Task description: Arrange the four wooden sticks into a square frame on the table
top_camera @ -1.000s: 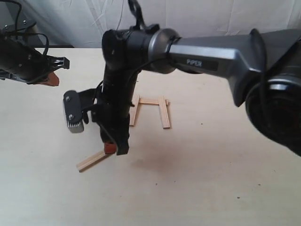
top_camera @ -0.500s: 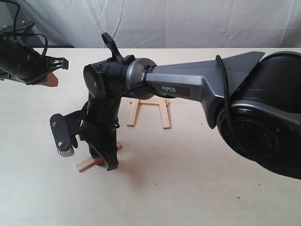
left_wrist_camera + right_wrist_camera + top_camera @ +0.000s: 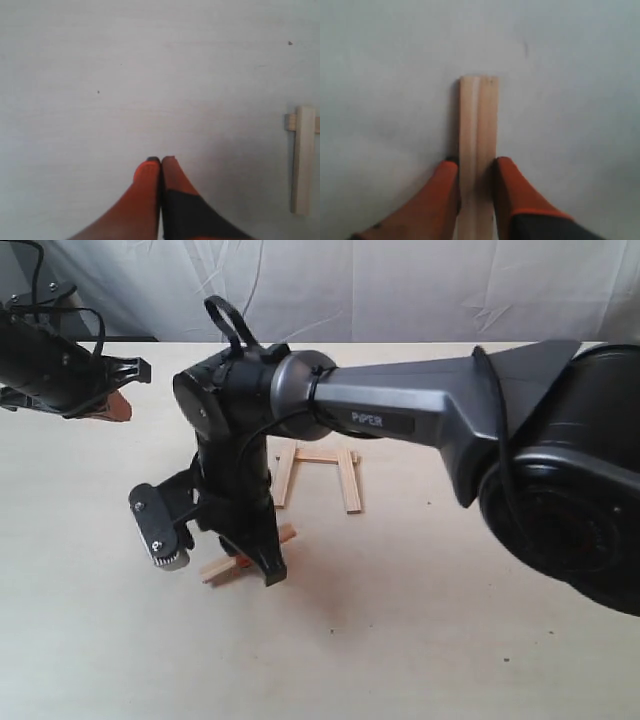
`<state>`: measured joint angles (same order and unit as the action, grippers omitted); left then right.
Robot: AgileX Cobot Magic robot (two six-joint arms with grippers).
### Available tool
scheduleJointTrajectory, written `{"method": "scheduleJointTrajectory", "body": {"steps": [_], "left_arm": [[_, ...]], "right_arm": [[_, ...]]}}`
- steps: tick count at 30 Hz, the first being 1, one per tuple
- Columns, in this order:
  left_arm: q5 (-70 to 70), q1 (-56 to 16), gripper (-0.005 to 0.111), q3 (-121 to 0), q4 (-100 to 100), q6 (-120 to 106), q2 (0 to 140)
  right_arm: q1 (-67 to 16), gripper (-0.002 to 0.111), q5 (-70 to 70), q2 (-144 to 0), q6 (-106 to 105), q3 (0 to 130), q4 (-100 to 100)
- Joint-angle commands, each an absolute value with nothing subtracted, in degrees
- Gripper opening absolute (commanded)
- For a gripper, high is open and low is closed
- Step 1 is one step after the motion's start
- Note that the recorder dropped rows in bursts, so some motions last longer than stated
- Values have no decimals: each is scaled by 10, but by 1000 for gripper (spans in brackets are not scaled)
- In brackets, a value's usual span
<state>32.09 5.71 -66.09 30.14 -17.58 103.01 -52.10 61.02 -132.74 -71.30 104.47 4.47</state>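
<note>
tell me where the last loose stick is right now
In the exterior view the stick is left of centre, gripped by the right end effector, just below-left of the three sticks laid in a U.

Three flat, pale-tan sticks lie mid-table [image 3: 420,640], toward far edge:
- left stick [image 3: 285,478] and right stick [image 3: 349,483] near parallel
- cross stick [image 3: 322,457] joins their far ends
- U opens toward near edge

Fourth stick [image 3: 218,569] slanted, nearer left and near edges, pinched by right gripper [image 3: 240,562].
</note>
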Motion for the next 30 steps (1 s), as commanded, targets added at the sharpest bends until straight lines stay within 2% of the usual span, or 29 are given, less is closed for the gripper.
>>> {"method": "scheduleJointTrajectory", "body": {"steps": [1, 4, 11, 23, 30], "left_arm": [[298, 10, 0, -660, 338, -190, 1059], [282, -18, 0, -660, 366, -193, 1091], [247, -50, 0, -660, 468, -223, 1130], [245, -80, 0, -660, 636, -274, 1180], [248, -98, 0, -660, 645, -271, 1193]], "right_arm": [[-466, -1, 664, -1262, -665, 1043, 4], [-408, -1, 665, -1252, -651, 1042, 18], [-350, -1, 628, -1279, -660, 1041, 81], [-345, -1, 599, -1316, -644, 1041, 129], [-345, -1, 594, -1334, -631, 1041, 132]]}}
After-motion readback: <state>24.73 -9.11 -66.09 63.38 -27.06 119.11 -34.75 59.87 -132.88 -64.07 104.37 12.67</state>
